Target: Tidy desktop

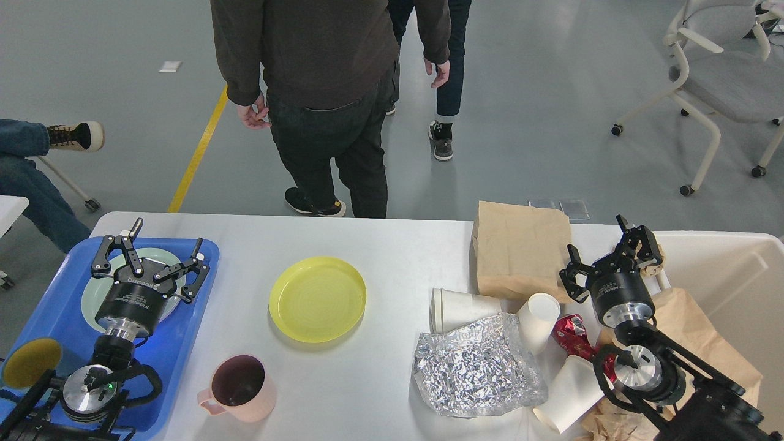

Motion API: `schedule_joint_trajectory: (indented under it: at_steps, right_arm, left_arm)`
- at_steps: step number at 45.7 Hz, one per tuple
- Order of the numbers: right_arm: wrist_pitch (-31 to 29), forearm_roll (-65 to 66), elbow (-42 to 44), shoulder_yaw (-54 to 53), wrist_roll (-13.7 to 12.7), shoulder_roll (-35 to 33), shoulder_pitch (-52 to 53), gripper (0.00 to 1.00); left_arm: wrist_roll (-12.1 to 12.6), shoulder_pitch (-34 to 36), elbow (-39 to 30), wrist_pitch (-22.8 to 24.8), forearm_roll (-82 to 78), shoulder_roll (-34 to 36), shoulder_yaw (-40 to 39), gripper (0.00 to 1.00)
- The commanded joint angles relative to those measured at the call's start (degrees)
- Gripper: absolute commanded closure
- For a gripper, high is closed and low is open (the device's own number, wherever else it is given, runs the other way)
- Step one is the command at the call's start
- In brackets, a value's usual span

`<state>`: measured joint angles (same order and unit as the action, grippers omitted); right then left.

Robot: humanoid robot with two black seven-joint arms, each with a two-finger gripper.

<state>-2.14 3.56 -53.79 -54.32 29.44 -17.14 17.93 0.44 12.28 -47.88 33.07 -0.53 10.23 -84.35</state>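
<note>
Large white rounded table (380, 245) fills lower view, cluttered. Left pincer (150, 257), fingers spread, empty, hovers over pale green plate (92, 297) on blue plastic tray (184, 343), likely dish collection spot. Right pincer (609, 260), fingers apart, empty, poised beside beige plastic bin (723, 269), likely for rubbish: crumpled foil (478, 367), white paper cups (539, 318). Yellow round plate (317, 298), pink mug (239, 389) await sorting.

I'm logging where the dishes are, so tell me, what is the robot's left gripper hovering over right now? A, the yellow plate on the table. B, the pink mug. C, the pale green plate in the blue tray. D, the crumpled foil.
C: the left gripper, fingers spread, hangs over the pale green plate inside the blue tray.
</note>
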Motion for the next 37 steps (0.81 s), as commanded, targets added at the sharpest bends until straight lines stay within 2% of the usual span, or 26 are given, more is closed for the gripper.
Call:
schedule_joint_trajectory:
  at_steps: [1, 17, 24, 30, 33, 37]
  right_arm:
    - [0.03, 0.04, 0.0, 0.0, 0.0, 0.0, 0.0, 0.0]
    - [-0.06, 0.04, 0.0, 0.0, 0.0, 0.0, 0.0, 0.0]
    - [0.03, -0.04, 0.09, 0.0, 0.0, 0.0, 0.0, 0.0]
    - [0.03, 0.04, 0.0, 0.0, 0.0, 0.0, 0.0, 0.0]
    - [-0.06, 0.04, 0.09, 0.0, 0.0, 0.0, 0.0, 0.0]
    - [-0.06, 0.04, 0.09, 0.0, 0.0, 0.0, 0.0, 0.0]
  left_arm:
    - [-0.18, 0.02, -0.11, -0.02, 0.0, 0.31, 0.15, 0.03]
    - [-0.18, 0.73, 0.15, -0.9, -0.09, 1.37, 0.24, 0.03]
    - [-0.35, 1.34, -0.37, -0.72, -0.7, 6.9, 2.0, 0.03]
    - [-0.44, 5.56, 0.33, -1.34, -0.7, 12.43, 3.23, 0.03]
    - [-0.44, 6.79, 0.24, -2.3, -0.88, 16.56, 8.04, 0.03]
    - [-0.53, 12.23, 0.33, -3.36, -0.7, 24.03, 19.72, 0.03]
